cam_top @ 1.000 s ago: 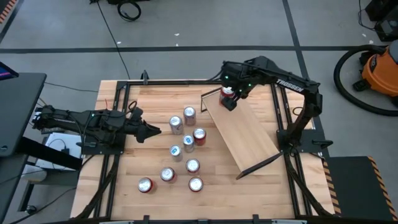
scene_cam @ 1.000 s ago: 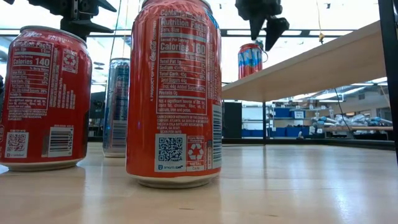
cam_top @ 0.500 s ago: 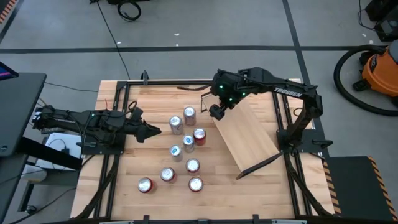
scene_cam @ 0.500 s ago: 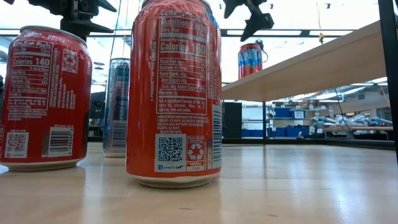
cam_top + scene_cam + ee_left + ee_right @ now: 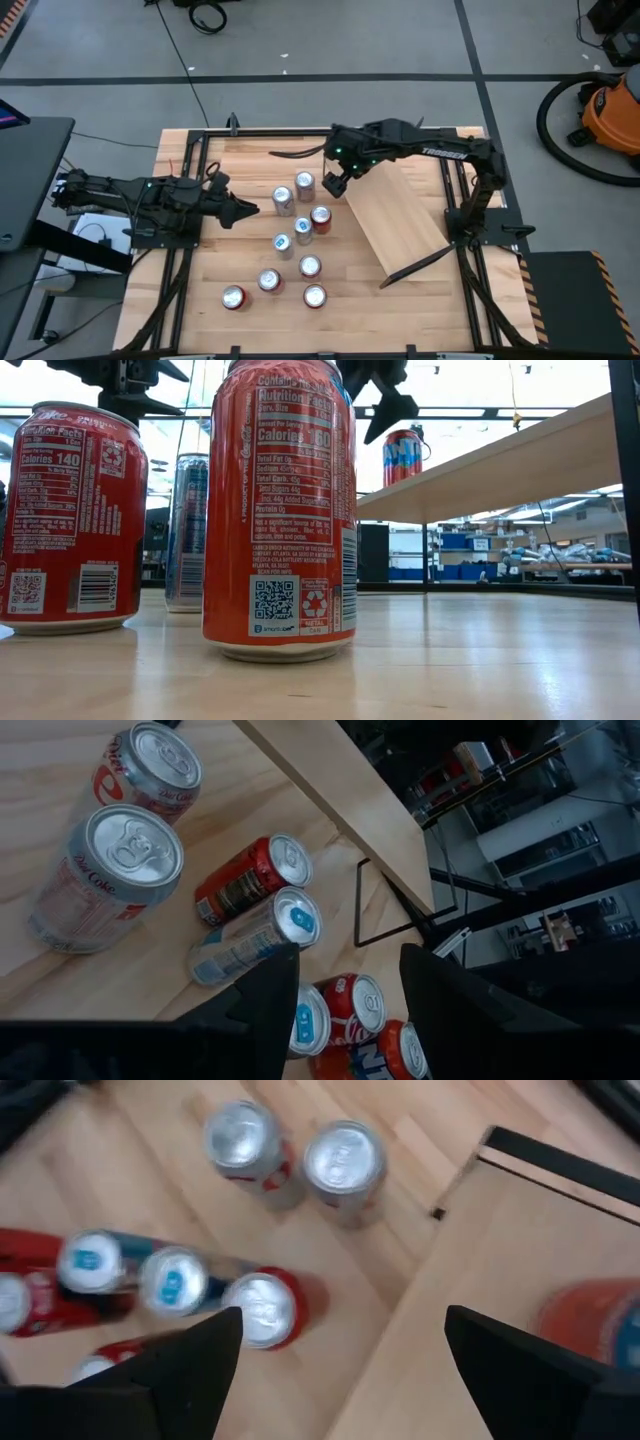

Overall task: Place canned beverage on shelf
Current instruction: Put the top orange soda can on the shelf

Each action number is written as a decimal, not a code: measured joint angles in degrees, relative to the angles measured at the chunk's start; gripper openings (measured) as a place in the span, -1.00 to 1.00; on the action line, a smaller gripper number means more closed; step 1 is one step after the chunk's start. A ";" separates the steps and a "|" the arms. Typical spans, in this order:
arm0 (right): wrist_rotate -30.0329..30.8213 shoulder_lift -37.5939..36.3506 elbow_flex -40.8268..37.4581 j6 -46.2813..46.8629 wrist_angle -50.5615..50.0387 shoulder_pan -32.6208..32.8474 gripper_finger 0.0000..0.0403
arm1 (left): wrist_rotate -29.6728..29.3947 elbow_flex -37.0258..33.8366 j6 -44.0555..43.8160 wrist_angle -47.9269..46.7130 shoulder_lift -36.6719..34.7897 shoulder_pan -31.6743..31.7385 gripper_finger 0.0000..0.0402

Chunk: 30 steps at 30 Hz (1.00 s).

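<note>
A red and blue can [image 5: 402,456] stands upright on the upper far end of the sloped wooden shelf [image 5: 400,222]; in the right wrist view this can [image 5: 590,1325] shows blurred on the board. My right gripper [image 5: 333,184] hangs open just off the shelf's far left corner, above the nearest cans [image 5: 303,185] on the table, with nothing between its fingers. Several cans [image 5: 290,240] stand upright in a cluster on the table's middle. My left gripper [image 5: 245,210] waits open at the table's left, pointing at the cluster.
The shelf's black metal supports [image 5: 415,268] stand at its near end. A black frame [image 5: 190,200] runs along the table's sides. Two red cans [image 5: 280,510] stand close before the low camera. Bare wood lies at the table's near right [image 5: 400,310].
My right gripper has moved off the can at the shelf's upper far end toward the table's left and a little down, tipping further downward, and now hangs over the cluster's far cans. The can has stayed upright on the shelf.
</note>
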 joint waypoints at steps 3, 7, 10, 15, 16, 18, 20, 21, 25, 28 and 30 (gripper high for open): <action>1.05 0.25 0.00 0.28 -0.14 0.16 0.78 | -0.01 0.00 -0.01 -0.15 0.00 0.00 -0.08; 3.80 0.16 0.00 -0.46 -0.48 0.50 0.73 | -0.02 0.00 -0.02 -0.43 0.00 0.00 -0.08; 3.69 -0.08 0.03 -1.16 -0.39 0.45 0.64 | -0.11 0.00 -0.02 -0.53 0.00 0.00 -0.08; 4.09 -0.08 0.04 -1.48 -0.09 0.23 0.37 | -0.12 0.00 -0.02 -0.51 0.00 0.00 -0.08; 4.43 -0.08 0.04 -1.36 -0.14 0.24 0.31 | -0.13 0.00 -0.01 -0.51 0.00 0.00 -0.08; 5.26 -0.08 0.04 -1.01 -0.29 0.24 0.20 | -0.22 0.00 -0.03 -0.54 0.00 0.00 -0.08; 5.50 -0.08 0.04 -0.36 -0.25 0.20 0.11 | -0.35 0.00 -0.03 -0.53 0.00 0.00 -0.08; 5.70 -0.08 0.04 -0.04 -0.25 0.10 0.07 | -0.35 0.00 -0.03 -0.55 0.00 0.00 -0.08; 8.16 -0.08 0.04 0.41 -0.25 -0.31 -0.04 | -0.39 0.00 -0.03 -0.53 0.00 0.00 -0.08; 8.41 -0.08 0.04 1.08 -0.27 -0.82 -0.08 | -0.77 0.00 -0.03 -0.54 0.00 0.00 -0.08; 8.52 -0.08 0.04 2.03 -0.27 -1.05 -0.11 | -0.92 0.00 -0.03 -0.53 0.00 0.00 -0.08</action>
